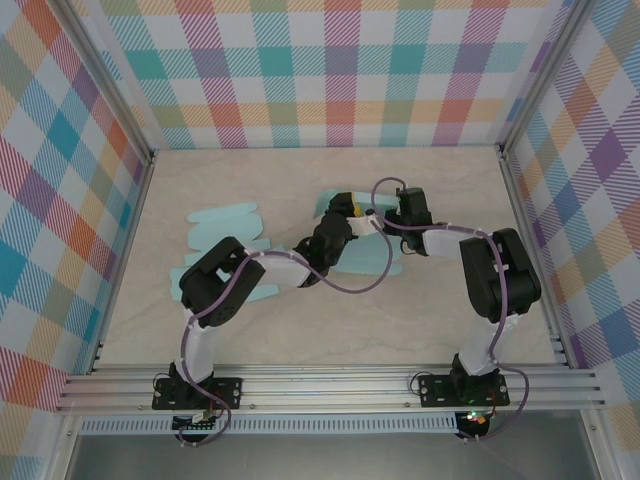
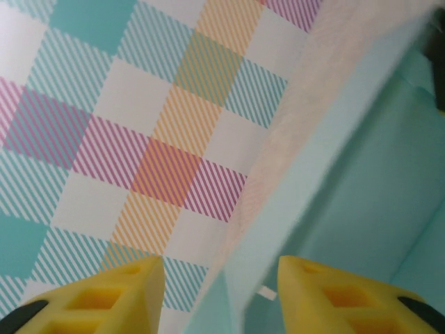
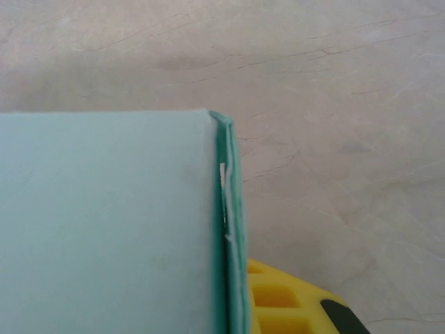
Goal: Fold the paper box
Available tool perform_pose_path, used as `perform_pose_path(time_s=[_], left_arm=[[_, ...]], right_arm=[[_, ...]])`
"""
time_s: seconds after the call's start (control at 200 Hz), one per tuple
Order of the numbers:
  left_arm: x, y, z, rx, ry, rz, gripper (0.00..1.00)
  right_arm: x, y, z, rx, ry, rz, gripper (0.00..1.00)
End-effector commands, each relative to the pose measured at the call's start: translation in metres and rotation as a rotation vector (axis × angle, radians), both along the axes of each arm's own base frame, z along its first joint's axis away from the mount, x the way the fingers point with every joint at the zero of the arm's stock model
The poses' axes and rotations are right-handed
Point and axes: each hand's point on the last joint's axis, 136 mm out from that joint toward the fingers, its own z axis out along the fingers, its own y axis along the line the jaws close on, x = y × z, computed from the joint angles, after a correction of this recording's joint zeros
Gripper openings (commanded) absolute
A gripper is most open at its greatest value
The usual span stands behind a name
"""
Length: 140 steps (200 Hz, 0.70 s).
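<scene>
At the centre of the top view, the box point(image 1: 368, 258) lies on the table point(image 1: 455, 185). We see the left gripper point(image 2: 221, 282) part open astride a box edge, and the right gripper point(image 1: 384, 214) clamped on a folded wall.

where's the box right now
In the top view the box lies on the table, slightly right of centre, with loose teal sheets to its left.
</scene>
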Motion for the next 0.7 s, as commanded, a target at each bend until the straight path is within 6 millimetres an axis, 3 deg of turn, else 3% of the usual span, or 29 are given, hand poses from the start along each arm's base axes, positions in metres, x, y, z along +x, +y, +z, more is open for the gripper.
perform_pose_path(time_s=[0.0,0.16,0.205,0.28,0.49,0.605,0.695], left_arm=[[-0.008,0.013,0.044,-0.255,0.05,0.049,0.57],[-0.022,0.039,0.074,-0.507,0.127,0.119,0.76],[-0.027,0.047,0.084,-0.578,0.155,0.142,0.91],[-0.036,0.066,0.101,-0.722,0.197,0.198,1.0],[-0.054,0.133,0.125,-1.104,0.326,0.381,1.0],[-0.057,0.16,0.111,-1.253,0.477,0.461,1.0],[-0.058,0.158,0.098,-1.294,0.618,0.457,1.0]], right_arm=[[0.004,-0.003,0.018,-0.06,-0.065,-0.018,0.07],[-0.006,-0.009,0.031,-0.088,-0.095,-0.034,0.02],[-0.009,-0.011,0.036,-0.09,-0.104,-0.037,0.0],[-0.015,-0.014,0.043,-0.092,-0.117,-0.039,0.0],[-0.035,-0.015,0.069,-0.086,-0.146,0.002,0.0],[-0.049,-0.013,0.083,-0.072,-0.155,0.044,0.0],[-0.06,-0.014,0.091,-0.064,-0.152,0.058,0.0]])
